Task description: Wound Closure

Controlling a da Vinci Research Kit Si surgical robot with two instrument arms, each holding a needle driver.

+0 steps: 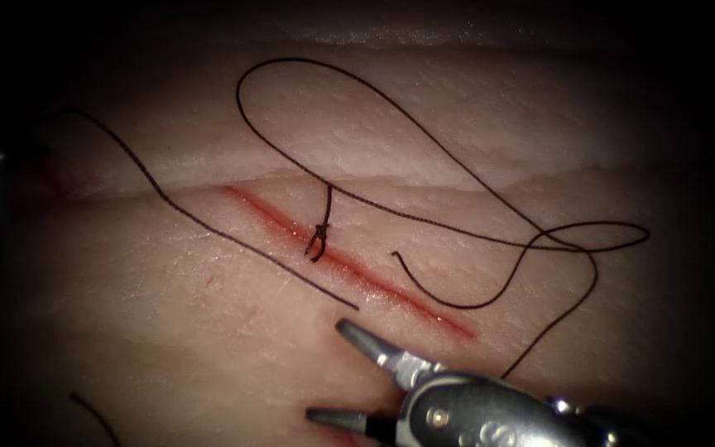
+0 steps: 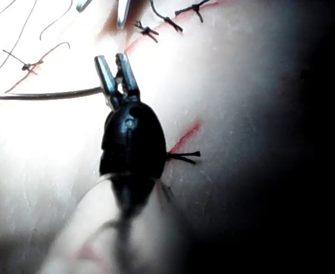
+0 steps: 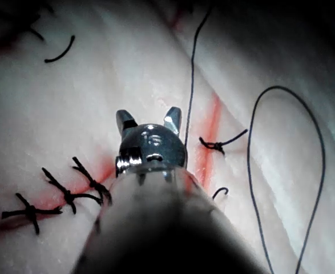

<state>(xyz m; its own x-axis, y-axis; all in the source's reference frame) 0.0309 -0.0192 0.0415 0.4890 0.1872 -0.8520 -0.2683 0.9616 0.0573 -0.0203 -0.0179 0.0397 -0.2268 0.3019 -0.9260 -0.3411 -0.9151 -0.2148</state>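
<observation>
The tissue [image 1: 167, 331] carries a slanted red cut [image 1: 391, 290] with one knotted stitch [image 1: 320, 236] across it. Dark thread [image 1: 424, 132] lies in loose loops on the tissue right of the cut, and one strand [image 1: 208, 228] runs off to the left. My right tool [image 1: 324, 371] hovers at the cut's near end, jaws open, holding nothing; the right wrist view shows the right tool [image 3: 149, 119] spread beside the knotted stitch [image 3: 213, 145]. My left tool [image 2: 113, 61] is shut on the curved needle [image 2: 41, 95] near one end, above the tissue.
Several finished stitches [image 3: 64, 194] cross another stretch of the cut. A short loose piece of thread [image 1: 93, 414] lies at the near left. Red fluid lines the cut. The right tool's jaw tips [image 2: 123, 14] lie beyond the left tool.
</observation>
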